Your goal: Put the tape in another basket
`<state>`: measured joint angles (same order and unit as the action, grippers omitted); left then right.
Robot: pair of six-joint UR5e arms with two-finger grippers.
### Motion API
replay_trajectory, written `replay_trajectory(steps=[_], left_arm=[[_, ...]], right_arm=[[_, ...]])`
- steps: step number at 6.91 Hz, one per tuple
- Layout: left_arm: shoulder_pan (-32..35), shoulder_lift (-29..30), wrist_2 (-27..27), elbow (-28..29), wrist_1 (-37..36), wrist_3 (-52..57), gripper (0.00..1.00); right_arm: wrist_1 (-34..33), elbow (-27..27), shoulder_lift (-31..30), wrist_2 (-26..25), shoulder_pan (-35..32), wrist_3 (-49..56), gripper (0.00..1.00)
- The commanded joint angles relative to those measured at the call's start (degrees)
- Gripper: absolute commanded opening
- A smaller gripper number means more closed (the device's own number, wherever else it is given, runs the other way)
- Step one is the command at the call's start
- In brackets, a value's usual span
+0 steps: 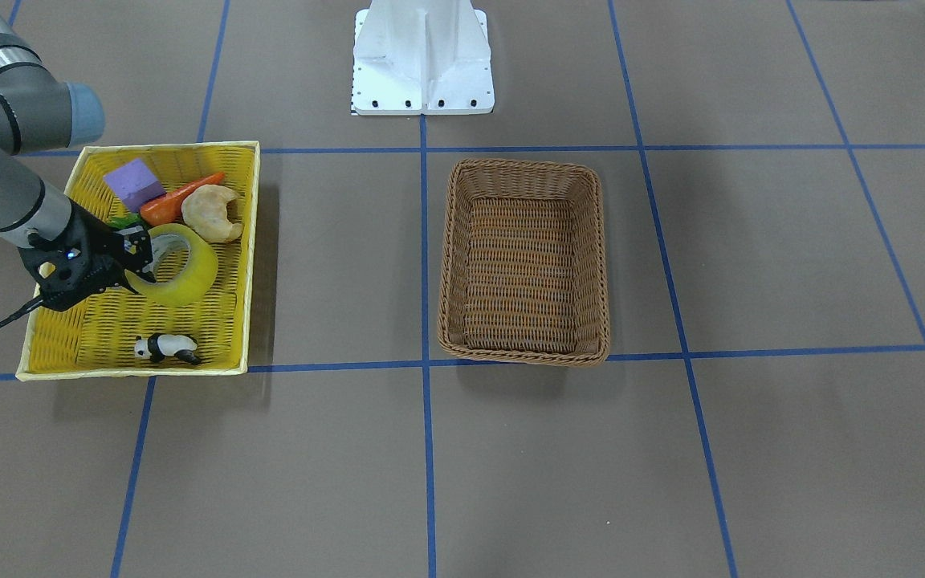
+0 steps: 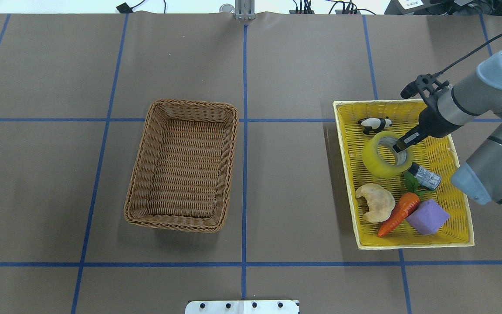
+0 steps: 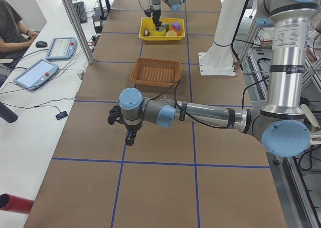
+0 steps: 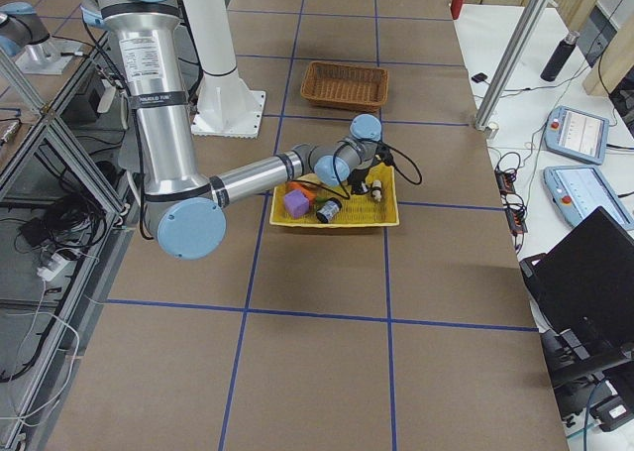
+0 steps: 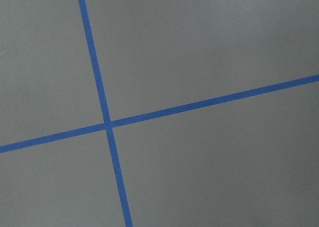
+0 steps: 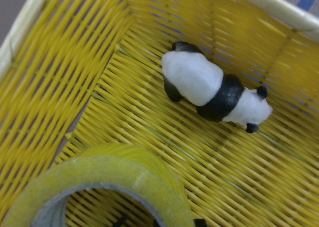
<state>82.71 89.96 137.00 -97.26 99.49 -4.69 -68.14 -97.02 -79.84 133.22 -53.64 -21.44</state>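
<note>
Right pincer [image 2: 398, 146]: one, black, closed on the roll's wall, one fingertip inside the core and one outside. The wrist view shows no clear gap at the inner fingertip, and both tips are cut off at that view's lower edge.
Tape [image 2: 377, 163]: one wide roll of translucent yellow-green packing tape with a grey-white core. It lies flat in the yellow tray, directly under the pincer.
Panda [image 2: 375, 124]: one small black-and-white figurine, just beyond the pincer, apart from the roll.
Can [image 2: 426, 176]: one small silver-black can on its side, just robot-ward of the pincer. The arm hides it in the front-facing view.
Further robot-ward: one orange toy carrot [image 2: 397, 216] with green leaves, one pale crescent-shaped bread [image 2: 375, 201] and one purple foam block [image 2: 427, 216].
Yellow tray [image 2: 350, 174]: one shallow bright yellow woven tray, holding all six things above.
Brown basket [image 2: 192, 104]: one deep brown wicker basket with nothing in it, well apart from the pincer across the table [image 2: 294, 183].
Left pincer [image 3: 129, 137]: one, far off, pointing down over bare table. I cannot tell whether it is spread or pressed together.
</note>
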Motion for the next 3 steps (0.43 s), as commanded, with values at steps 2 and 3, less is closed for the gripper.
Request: replay_trajectory(steps=[2,3], left_arm=[[0.0,1.3,9.4,-1.1,1.5,-5.2,0.98],[-0.1,1.9,13.0,-1.0,5.9,-11.7,0.98]], right_arm=[[0.5,-3.3,3.0,6.8,-3.1,-14.7,0.00],[0.6,-4.7,4.3,9.0,-3.0,-21.3,0.00]])
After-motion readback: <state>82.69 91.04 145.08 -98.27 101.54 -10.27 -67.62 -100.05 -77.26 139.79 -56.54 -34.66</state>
